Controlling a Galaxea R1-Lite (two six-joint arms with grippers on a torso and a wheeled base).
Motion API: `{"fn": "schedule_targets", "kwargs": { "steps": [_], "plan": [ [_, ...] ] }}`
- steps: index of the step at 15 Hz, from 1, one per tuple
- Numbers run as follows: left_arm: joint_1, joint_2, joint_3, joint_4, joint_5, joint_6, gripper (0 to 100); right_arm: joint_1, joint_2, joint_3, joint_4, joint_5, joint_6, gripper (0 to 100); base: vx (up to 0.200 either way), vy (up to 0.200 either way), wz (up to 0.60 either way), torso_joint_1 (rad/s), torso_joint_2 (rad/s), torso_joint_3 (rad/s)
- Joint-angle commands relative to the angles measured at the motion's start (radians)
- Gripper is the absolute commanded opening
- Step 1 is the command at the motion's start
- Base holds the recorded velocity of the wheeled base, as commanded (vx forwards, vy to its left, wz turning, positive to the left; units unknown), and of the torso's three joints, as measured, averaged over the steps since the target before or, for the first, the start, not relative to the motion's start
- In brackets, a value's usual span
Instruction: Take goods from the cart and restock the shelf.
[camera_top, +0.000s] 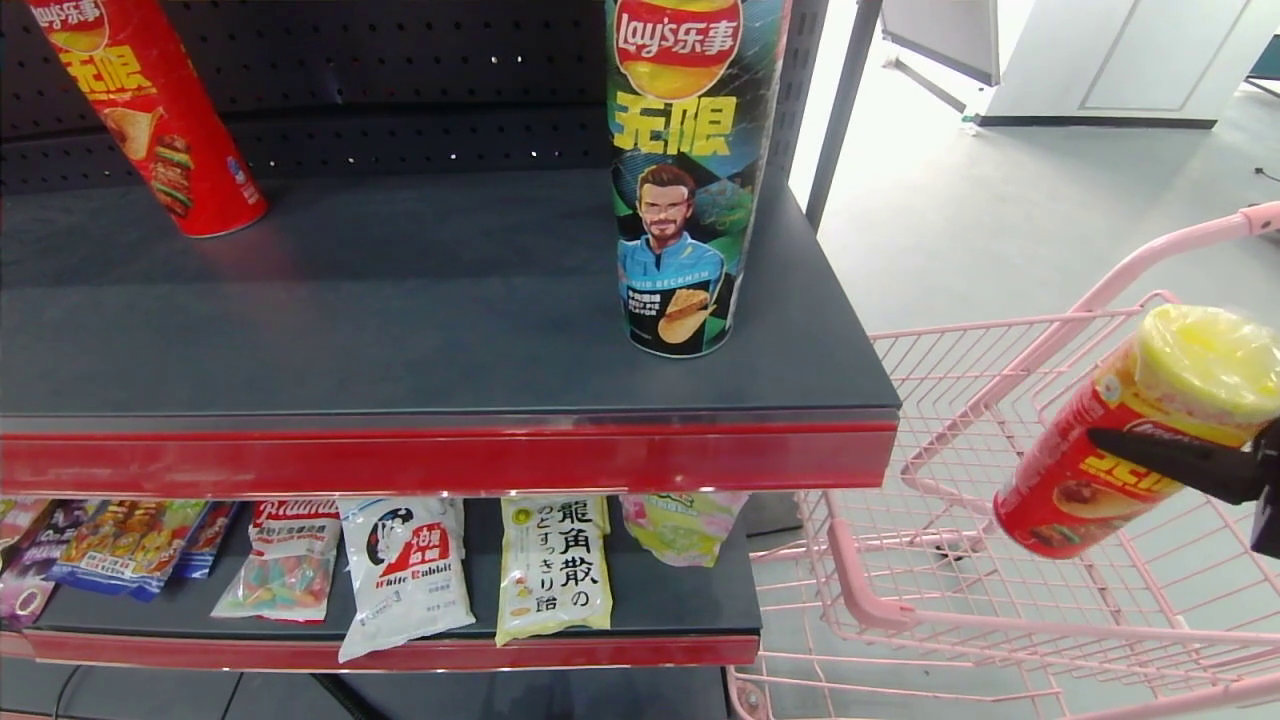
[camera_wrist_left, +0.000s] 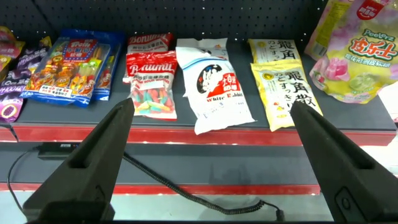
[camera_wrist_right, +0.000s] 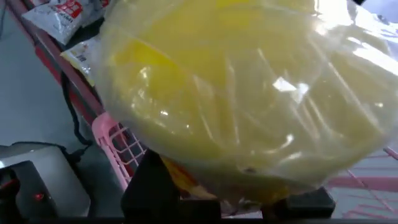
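- Over the pink cart (camera_top: 845, 585), your right jaws are clamped on the red tube (camera_top: 1070, 495). It hangs tilted in the air, with its yellow lid (camera_wrist_right: 249, 93) at the higher end.
- Your left jaws are spread wide with nothing between them, low down in front of the lower shelf (camera_wrist_left: 186, 133).
- On that lower shelf, snack bags lie side by side, with a white bag (camera_wrist_left: 214, 84) in the middle.
- On the top shelf (camera_top: 400, 320), beside the cart, a green tube (camera_top: 675, 180) stands upright near the front right corner.
- A second red tube (camera_top: 160, 110) stands at the back left, well apart from the green tube.
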Motion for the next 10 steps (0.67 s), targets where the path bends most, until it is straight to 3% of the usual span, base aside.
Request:
{"fn": "schedule_targets", "kwargs": {
  "steps": [1, 2, 3, 4, 10],
  "plan": [
    [0.0, 0.0, 0.0, 0.0, 0.0, 0.0, 100, 0.249, -0.228, 0.03, -0.002, -0.305, 0.205, 0, 0.0, 0.0, 0.0, 0.0, 0.0, 0.0],
    [0.0, 0.0, 0.0, 0.0, 0.0, 0.0, 100, 0.256, -0.228, 0.03, -0.002, -0.314, 0.21, 0, 0.0, 0.0, 0.0, 0.0, 0.0, 0.0],
    [0.0, 0.002, 0.0, 0.0, 0.0, 0.0, 100, 0.356, -0.219, -0.024, -0.001, -0.377, 0.236, 0, 0.0, 0.0, 0.0, 0.0, 0.0, 0.0],
    [0.0, 0.0, 0.0, 0.0, 0.0, 0.0, 100, 0.358, -0.184, -0.068, -0.001, -0.275, 0.187, 0, 0.0, 0.0, 0.0, 0.0, 0.0, 0.0],
    [0.0, 0.0, 0.0, 0.0, 0.0, 0.0, 100, 0.341, -0.054, -0.079, -0.002, -0.103, 0.074, 0, 0.0, 0.0, 0.0, 0.0, 0.0, 0.0]
  ]
}}
